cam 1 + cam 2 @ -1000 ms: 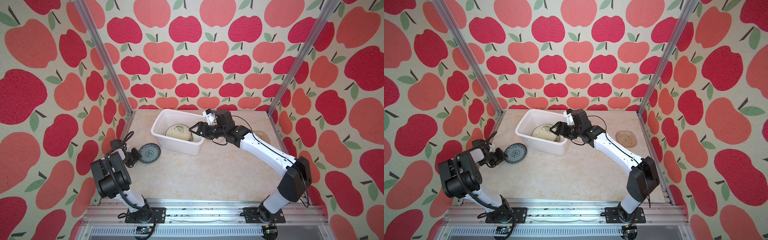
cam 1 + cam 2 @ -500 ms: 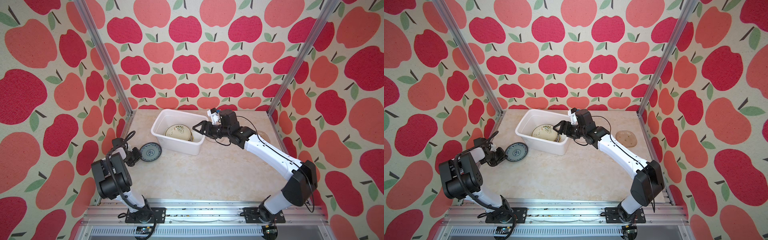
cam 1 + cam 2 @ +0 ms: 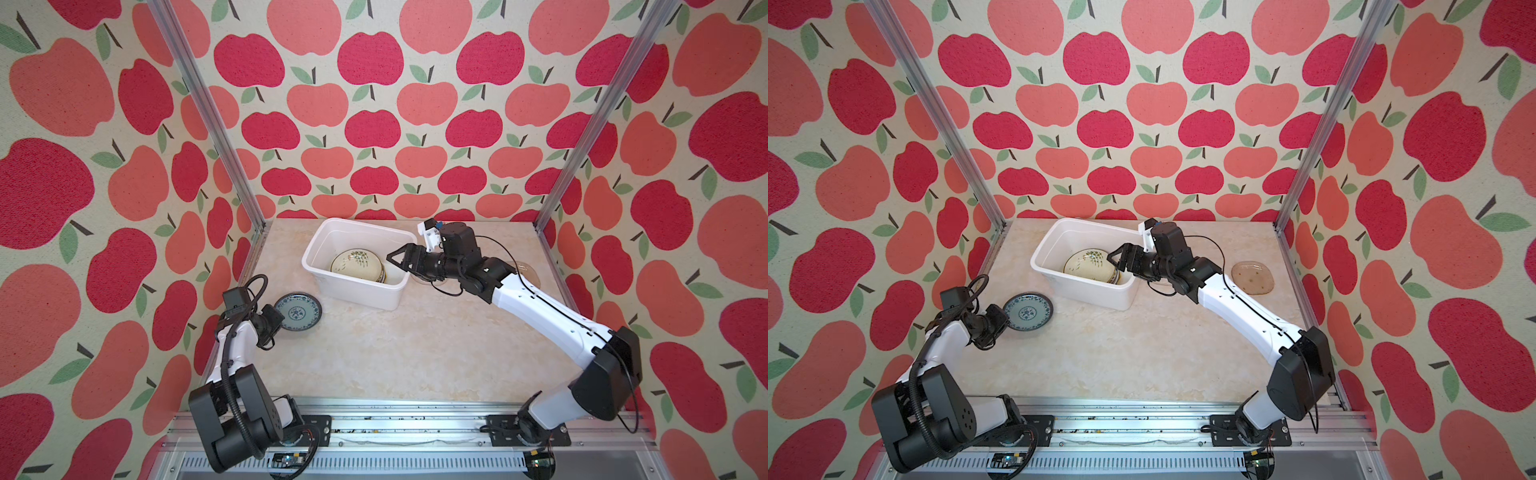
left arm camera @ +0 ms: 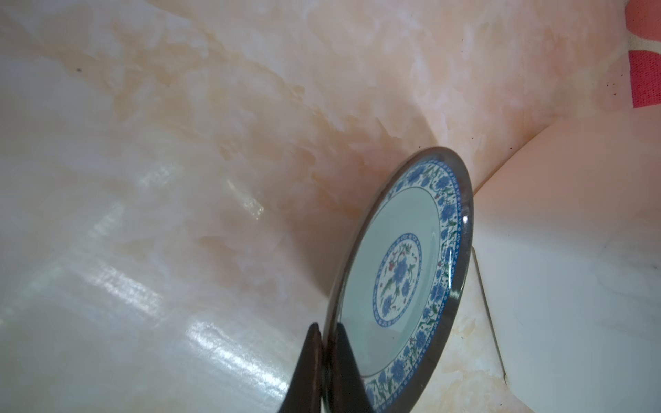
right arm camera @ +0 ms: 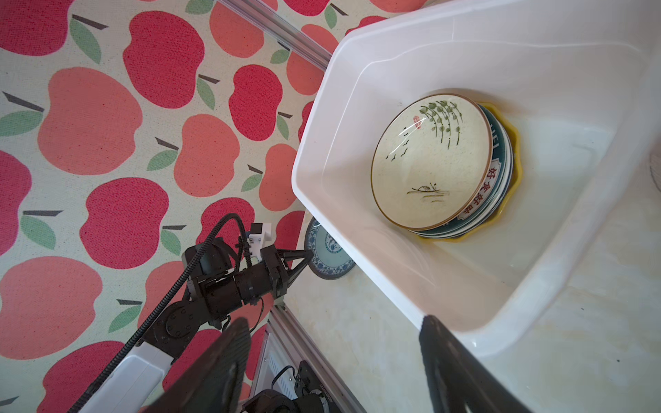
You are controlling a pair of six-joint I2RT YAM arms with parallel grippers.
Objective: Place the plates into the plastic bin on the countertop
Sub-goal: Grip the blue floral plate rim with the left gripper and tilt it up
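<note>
My left gripper [image 3: 277,316] [image 4: 325,327] is shut on the rim of a blue-patterned plate [image 3: 298,311] [image 3: 1028,311] [image 4: 404,271]. The plate sits low over the countertop [image 3: 415,345], just left of the white plastic bin [image 3: 309,257] [image 3: 1042,253] [image 5: 314,143]. Inside the bin lies a stack of plates with a cream leaf-painted plate [image 3: 356,265] [image 3: 1090,266] [image 5: 429,161] on top. My right gripper [image 3: 397,259] [image 3: 1117,259] [image 5: 335,320] hangs open and empty over the bin's right end.
A brown glass plate [image 3: 1252,277] lies on the countertop at the right, near the side wall; the right arm partly hides the same glass plate [image 3: 525,272] in a top view. Aluminium rails [image 3: 374,415] edge the front, and apple-patterned walls close in three sides.
My left gripper has closed on the blue plate's rim. The right gripper, still open, has drawn back a little to the right above the bin.
</note>
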